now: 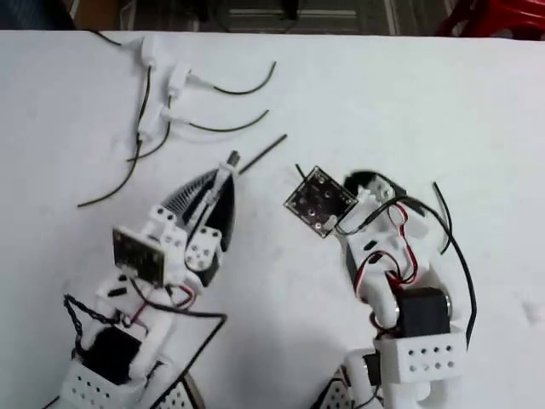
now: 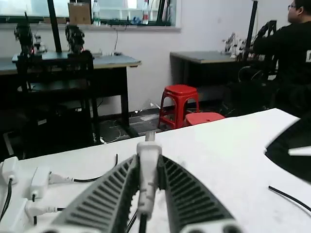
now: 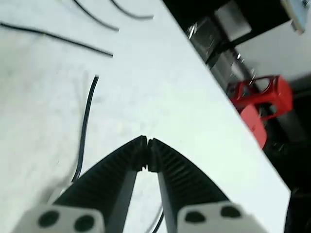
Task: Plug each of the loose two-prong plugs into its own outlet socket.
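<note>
1. Three white outlet sockets with black cords, plugs already in them, lie close together on the white bench. They are about level with the tips of the left jaws and off to their outer side.
2. The left jaws are narrow, clamped on a white plug. It sits between the ribbed fingers, its metal prong end poking out past the tips and its cord running back between the jaws.
3. A short black cord piece lies on the bench just ahead of those tips, between the two sets of jaws.
4. The right jaws are closed, tip against tip. A thin black cord lies on the bench ahead of them, off to one side.
</note>
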### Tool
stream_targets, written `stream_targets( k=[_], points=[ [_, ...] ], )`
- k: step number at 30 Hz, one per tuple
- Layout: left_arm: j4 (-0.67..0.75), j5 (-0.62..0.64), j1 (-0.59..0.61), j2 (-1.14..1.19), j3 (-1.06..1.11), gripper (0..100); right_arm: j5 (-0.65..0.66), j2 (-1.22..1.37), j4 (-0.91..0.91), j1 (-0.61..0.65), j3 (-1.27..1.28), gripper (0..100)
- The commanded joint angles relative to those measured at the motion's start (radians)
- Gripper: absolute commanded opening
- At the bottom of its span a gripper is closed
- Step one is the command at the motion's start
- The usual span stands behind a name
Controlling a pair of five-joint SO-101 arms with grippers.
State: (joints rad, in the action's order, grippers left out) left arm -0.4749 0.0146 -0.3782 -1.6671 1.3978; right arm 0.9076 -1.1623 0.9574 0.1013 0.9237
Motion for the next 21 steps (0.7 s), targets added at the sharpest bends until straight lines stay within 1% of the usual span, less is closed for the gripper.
stream_targets(
  k=[1,5,8,9,13,15,21],
  points=[
    [-0.035,0.015,0.036,0.312,-0.206,2,-0.011,-0.013,0.036,-0.091,0.074,1.9],
    [-0.14,0.117,0.048,0.604,-0.404,2,-0.012,-0.013,0.041,-0.163,0.236,1.9],
    [-0.258,0.14,0.064,0.757,-0.555,2,-0.014,-0.013,0.038,-0.165,0.364,1.9],
    [-0.301,0.14,0.071,0.803,-0.605,2,-0.032,-0.013,0.036,-0.165,0.397,1.9],
    [-0.454,0.14,0.139,0.981,-0.796,3,-0.181,-0.013,0.036,-0.163,0.494,1.9],
    [-0.552,0.14,0.162,1.09,-0.918,3,-0.21,-0.012,0.012,-0.171,0.509,1.9],
    [-0.914,0.152,0.193,1.44,-1.312,3,-0.215,-0.013,-0.062,-0.166,0.594,1.9]
  ],
)
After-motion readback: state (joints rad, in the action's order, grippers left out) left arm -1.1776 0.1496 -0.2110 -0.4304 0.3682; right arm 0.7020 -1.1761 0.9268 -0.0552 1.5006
